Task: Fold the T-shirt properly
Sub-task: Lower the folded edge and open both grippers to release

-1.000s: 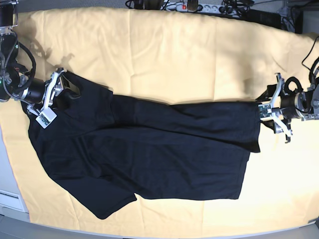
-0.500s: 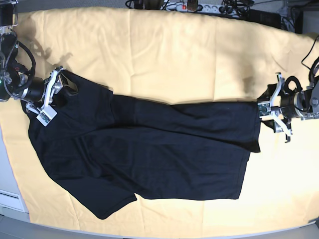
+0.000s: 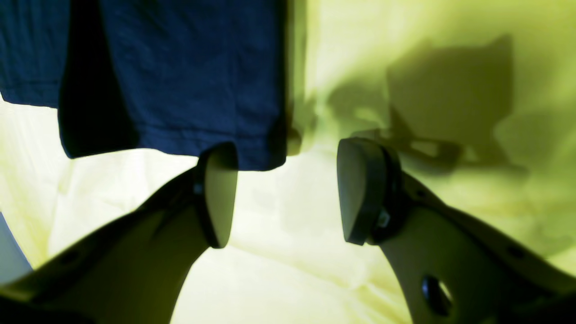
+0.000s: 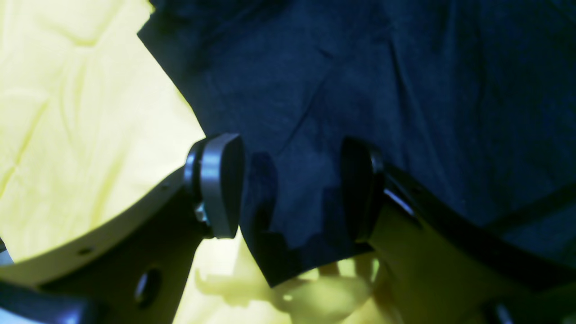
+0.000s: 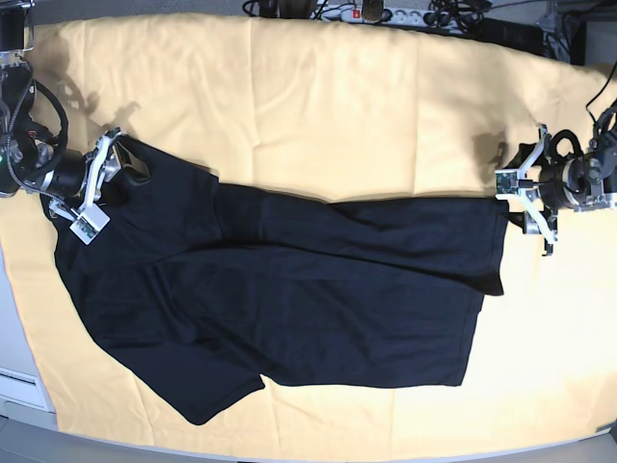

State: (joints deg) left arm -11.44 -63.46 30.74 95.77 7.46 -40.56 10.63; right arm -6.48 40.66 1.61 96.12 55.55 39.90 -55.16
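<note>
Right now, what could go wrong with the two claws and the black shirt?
1. The left claw is open with only bare yellow cloth between its tips; the T-shirt hem corner sits just past them. Closing here might pinch the cloth or nothing.
2. The right claw is open over a shirt edge. It may grab just the top layer, so the fold could come out lopsided.
3. The shirt lies wrinkled and skewed, so creases could get folded in.

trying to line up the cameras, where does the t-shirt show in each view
Base: the T-shirt lies across the middle, from the right hand to the left hand.
Left wrist: its hem corner fills the top left.
Right wrist: it fills the top and right.
Shared landmark: the yellow cloth under it.
</note>
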